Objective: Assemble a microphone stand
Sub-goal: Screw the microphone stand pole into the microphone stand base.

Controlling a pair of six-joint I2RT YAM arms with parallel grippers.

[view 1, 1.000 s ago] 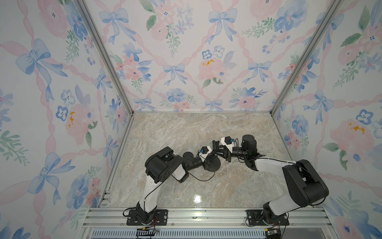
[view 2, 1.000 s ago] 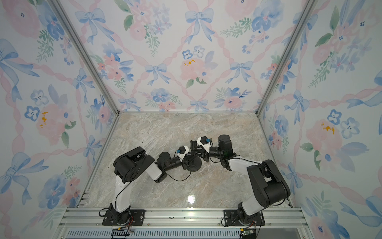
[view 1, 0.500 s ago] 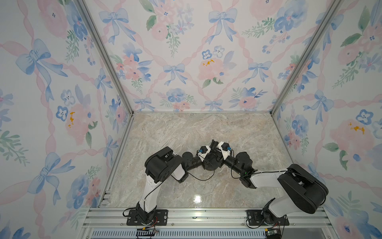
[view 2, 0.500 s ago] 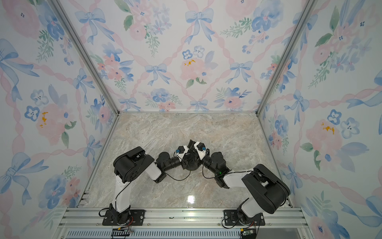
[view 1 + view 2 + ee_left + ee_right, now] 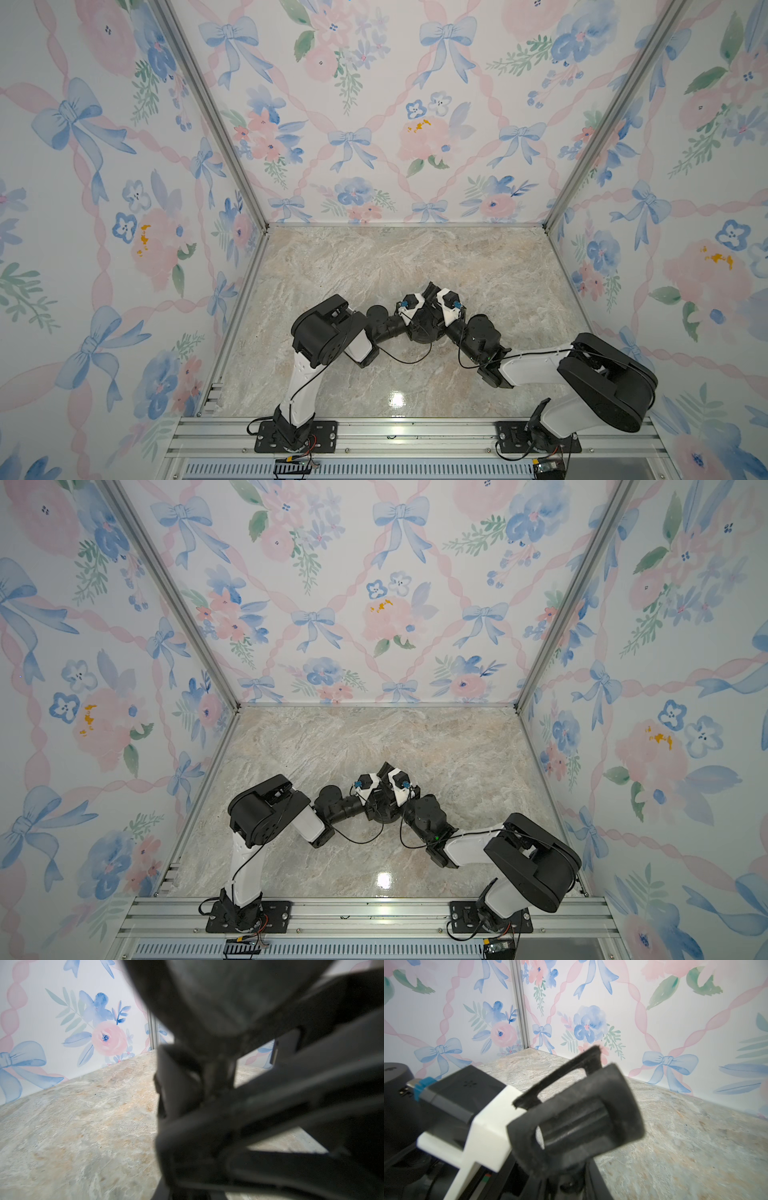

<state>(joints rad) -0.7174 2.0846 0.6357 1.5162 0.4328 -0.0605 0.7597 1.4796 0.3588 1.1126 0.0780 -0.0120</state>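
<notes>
The microphone stand sits mid-table between my two grippers. Its black disc base (image 5: 422, 336) (image 5: 384, 816) shows under the fingers in both top views. The thin rod (image 5: 220, 1072) rises from it, and its C-shaped clip (image 5: 430, 287) (image 5: 385, 767) (image 5: 581, 1109) is on top. My left gripper (image 5: 419, 311) (image 5: 375, 791) reaches in from the left and is shut on the rod. My right gripper (image 5: 435, 309) (image 5: 388, 788) comes in from the right at the rod below the clip. Its jaws are dark and blurred in the left wrist view.
The marble tabletop (image 5: 374, 266) is walled on three sides by floral panels with metal corner posts (image 5: 552, 216). An aluminium rail (image 5: 415, 432) carrying both arm bases runs along the front. Loose black cables (image 5: 405, 360) hang by the wrists.
My right wrist has swung from the stand's right side round toward the front, with the gripper staying at the rod. My left arm and the base have stayed where they were.
</notes>
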